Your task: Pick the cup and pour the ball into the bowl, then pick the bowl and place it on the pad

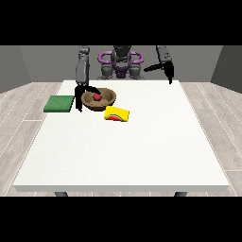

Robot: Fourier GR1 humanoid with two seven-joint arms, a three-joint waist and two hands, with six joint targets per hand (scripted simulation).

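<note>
Resting on the white desk (pixel 142 151), a brown bowl (pixel 108 100) holds the red ball (pixel 97 97). The hand at the view's left (pixel 81 92) touches the bowl's 9 o'clock rim, thumb over it; whether it grips cannot be told. A yellow cup (pixel 116 114) lies tipped at the bowl's 5 o'clock, the green pad (pixel 59 103) at 9. The hand at the view's right (pixel 166 67) hangs raised, fingers straight.

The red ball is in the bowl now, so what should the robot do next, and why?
Probably close the hand at the view's left on the bowl's rim and lift it. The ball already lies inside, the cup lies tipped beside it, and the green pad waits at the view's left.
</note>
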